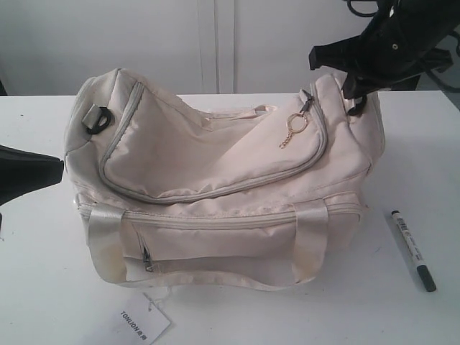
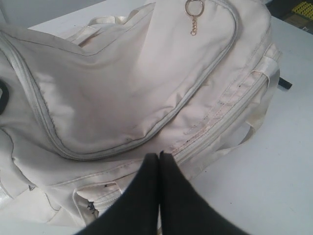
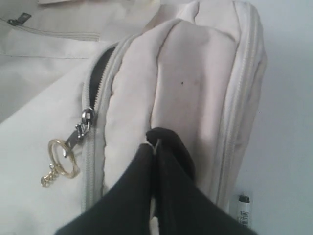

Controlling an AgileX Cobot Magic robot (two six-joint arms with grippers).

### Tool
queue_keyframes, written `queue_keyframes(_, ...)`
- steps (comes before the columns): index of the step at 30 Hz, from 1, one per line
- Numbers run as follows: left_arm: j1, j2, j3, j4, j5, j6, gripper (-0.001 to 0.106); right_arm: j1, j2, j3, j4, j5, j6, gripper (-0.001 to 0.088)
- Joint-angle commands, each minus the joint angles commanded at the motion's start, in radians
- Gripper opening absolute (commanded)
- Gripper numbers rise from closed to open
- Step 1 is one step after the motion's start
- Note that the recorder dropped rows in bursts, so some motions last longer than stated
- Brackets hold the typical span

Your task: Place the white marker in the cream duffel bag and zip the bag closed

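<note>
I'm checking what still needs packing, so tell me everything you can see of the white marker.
The white marker lies flat on the white table, right of the cream duffel bag, not touching it. Slim white barrel, dark print, dark cap nearest the camera, black far end. Only the table touches it.

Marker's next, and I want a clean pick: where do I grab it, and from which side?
Grip the marker mid-barrel, from straight above, closing across its width. It lies flat on the table, clear of the bag, with free space along both long sides.
</note>
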Motion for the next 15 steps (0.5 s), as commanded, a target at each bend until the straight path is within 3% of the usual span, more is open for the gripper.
queue_keyframes(15,0.0,0.0,0.0,0.0,0.0,0.0,0.0,0.0,0.0,0.0,0.0,-0.005,-0.005,0.0)
